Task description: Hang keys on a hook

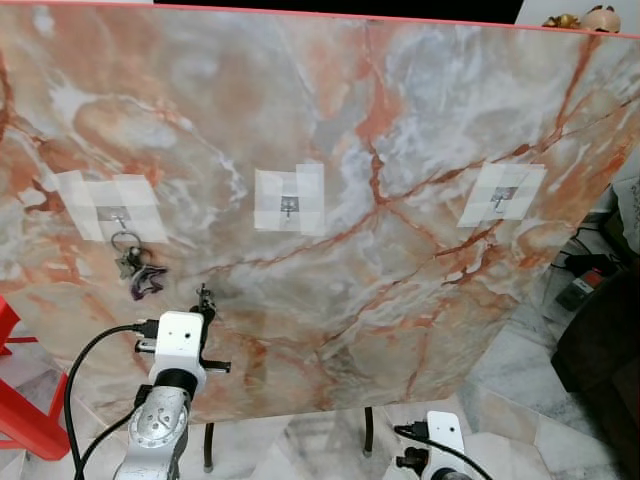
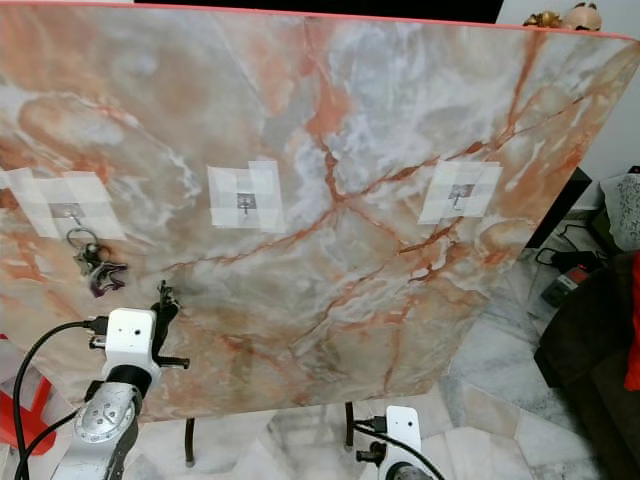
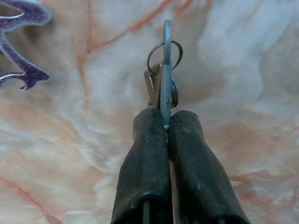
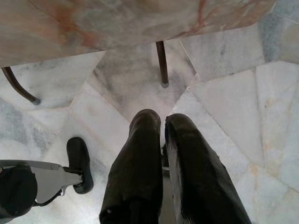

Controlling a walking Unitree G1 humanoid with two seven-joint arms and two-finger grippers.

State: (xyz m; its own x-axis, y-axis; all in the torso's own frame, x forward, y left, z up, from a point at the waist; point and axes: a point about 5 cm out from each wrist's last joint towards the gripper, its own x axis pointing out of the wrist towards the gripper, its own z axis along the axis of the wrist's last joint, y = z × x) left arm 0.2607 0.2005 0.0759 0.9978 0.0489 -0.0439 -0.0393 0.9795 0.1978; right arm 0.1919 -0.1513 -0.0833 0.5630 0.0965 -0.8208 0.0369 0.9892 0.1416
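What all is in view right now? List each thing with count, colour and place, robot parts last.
Marble-patterned board: one, pink, orange and grey, tilted, standing on dark legs.
Hooks: three, metal, each on a pale taped patch on the board; left hook, middle hook, right hook.
Hung keys: one bunch with a purple tag, hanging from the left hook.
Held keys: one silver key on a ring.
Floor: pale marble slabs.
Red furniture: one, by the board's lower left.
Left gripper: black fingers shut on the held keys, below the hung keys.
Right gripper: low, pointed at the floor.

Marble floor (image 4: 224, 107) — red chair (image 1: 20, 400)
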